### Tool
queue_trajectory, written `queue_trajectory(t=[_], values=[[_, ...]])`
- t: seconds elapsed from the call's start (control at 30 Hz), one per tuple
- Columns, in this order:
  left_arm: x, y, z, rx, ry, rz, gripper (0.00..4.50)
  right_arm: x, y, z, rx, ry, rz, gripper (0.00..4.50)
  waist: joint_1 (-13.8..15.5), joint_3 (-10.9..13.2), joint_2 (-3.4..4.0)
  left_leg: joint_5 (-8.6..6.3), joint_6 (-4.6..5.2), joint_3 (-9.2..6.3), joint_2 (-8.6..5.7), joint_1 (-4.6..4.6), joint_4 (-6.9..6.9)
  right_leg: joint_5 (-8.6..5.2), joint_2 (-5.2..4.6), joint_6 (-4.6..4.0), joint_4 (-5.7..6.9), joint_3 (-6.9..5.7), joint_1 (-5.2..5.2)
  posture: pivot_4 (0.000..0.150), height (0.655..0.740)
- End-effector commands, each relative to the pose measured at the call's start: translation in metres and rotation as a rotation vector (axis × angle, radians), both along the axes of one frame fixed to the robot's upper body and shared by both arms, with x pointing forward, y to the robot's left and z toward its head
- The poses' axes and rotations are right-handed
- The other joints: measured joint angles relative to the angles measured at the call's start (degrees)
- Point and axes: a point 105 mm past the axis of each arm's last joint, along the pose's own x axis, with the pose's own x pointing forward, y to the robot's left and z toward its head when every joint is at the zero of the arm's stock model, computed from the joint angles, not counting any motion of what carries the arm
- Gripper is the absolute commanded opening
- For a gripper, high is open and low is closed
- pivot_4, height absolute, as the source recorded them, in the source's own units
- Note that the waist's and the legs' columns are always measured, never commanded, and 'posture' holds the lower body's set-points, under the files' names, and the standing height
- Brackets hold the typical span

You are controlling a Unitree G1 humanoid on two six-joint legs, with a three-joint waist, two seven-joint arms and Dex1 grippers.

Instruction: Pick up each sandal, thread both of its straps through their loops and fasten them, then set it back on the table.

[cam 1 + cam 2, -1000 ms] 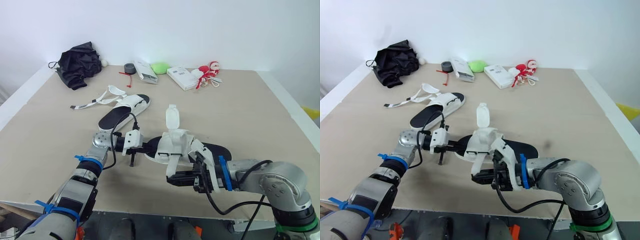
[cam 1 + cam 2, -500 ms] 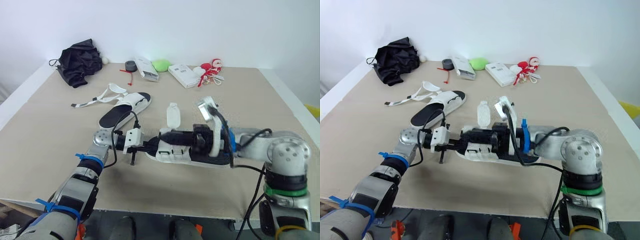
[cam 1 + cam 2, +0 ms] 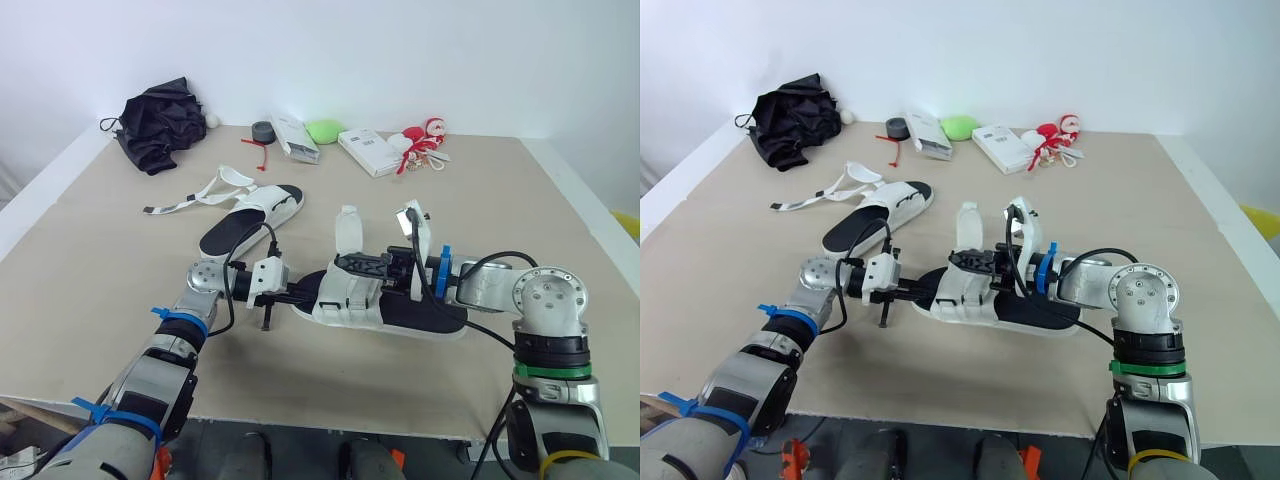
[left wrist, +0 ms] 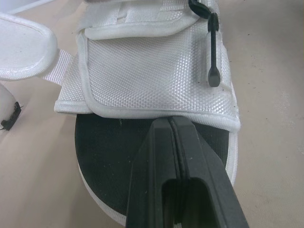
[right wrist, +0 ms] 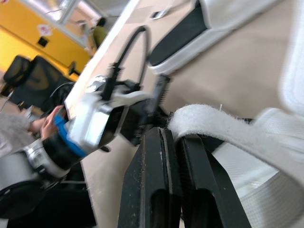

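Note:
The near sandal, white with a black footbed, lies flat mid-table. My left gripper is shut, its tips resting over the toe of the footbed just short of the white front band. My right gripper reaches in from the right over the front band and is shut on a fuzzy white strap. Another strap stands upright behind it. The second sandal lies farther left, its long straps loose on the table.
Along the far edge lie a black cloth bundle, a tape roll, two white boxes, a green object and a red-and-white toy. The table's front edge runs close below the arms.
My right arm has swung from the front of the sandal round to its right side, now reaching over the front band. The sandal has settled flat. The left arm has stayed put.

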Motion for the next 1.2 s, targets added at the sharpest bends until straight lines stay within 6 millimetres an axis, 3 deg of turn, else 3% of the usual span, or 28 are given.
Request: queue_trajectory(t=[0.03, 0.23, 0.4, 0.67, 0.77, 0.97, 1.2], values=[[-0.025, 0.02, -0.065, 0.2, 0.234, 0.015, 0.0, 0.01, -0.01, 0.011, 0.053, -0.018, -0.054, 0.06, 0.0, 0.0, 0.01, 0.01, 0.01, 0.01, 0.0, 0.0, 0.0, 0.0, 0.01, 0.0, 0.0, -0.01, 0.01, 0.15, 0.74], [-0.026, 0.017, -0.065, 0.196, 0.236, 0.008, 0.0, 0.019, -0.019, 0.019, 0.074, -0.025, -0.068, 0.06, 0.0, 0.0, 0.0, 0.05, 0.08, 0.01, -0.01, -0.01, 0.0, 0.0, 0.03, 0.0, 0.0, -0.02, 0.03, 0.15, 0.74], [-0.026, 0.018, -0.066, 0.196, 0.239, 0.011, 0.0, -0.014, 0.001, 0.061, 0.171, -0.181, 0.183, 0.06, 0.0, 0.0, 0.07, 0.06, 0.1, 0.01, -0.01, -0.03, 0.0, 0.01, 0.03, 0.01, 0.0, -0.01, 0.03, 0.15, 0.74], [-0.026, 0.018, -0.066, 0.193, 0.242, 0.015, 0.0, -0.026, 0.015, 0.073, 0.197, -0.245, 0.292, 0.06, 0.1, 0.0, 0.09, 0.0, 0.01, -0.09, 0.0, -0.03, 0.0, 0.0, 0.01, 0.01, 0.0, -0.03, 0.01, 0.15, 0.74], [-0.026, 0.017, -0.066, 0.19, 0.241, 0.017, 0.0, -0.013, 0.011, 0.067, 0.181, -0.227, 0.232, 0.06, 0.1, 0.0, 0.1, 0.0, 0.01, -0.12, -0.01, -0.04, 0.0, 0.0, 0.01, 0.01, 0.0, -0.04, 0.01, 0.15, 0.74], [-0.027, 0.019, -0.067, 0.19, 0.243, 0.021, 0.0, 0.015, -0.012, 0.032, 0.138, -0.115, 0.072, 0.06, 0.1, 0.0, 0.1, 0.0, 0.0, -0.03, -0.03, -0.04, 0.0, 0.0, 0.01, 0.01, 0.0, -0.05, 0.02, 0.15, 0.74], [-0.027, 0.02, -0.067, 0.191, 0.243, 0.024, 0.0, 0.04, -0.038, 0.007, 0.119, -0.024, -0.087, 0.06, 0.2, 0.0, 0.16, 0.04, 0.06, -0.04, -0.05, -0.03, 0.0, 0.03, 0.06, 0.0, 0.0, -0.06, 0.03, 0.15, 0.74]])
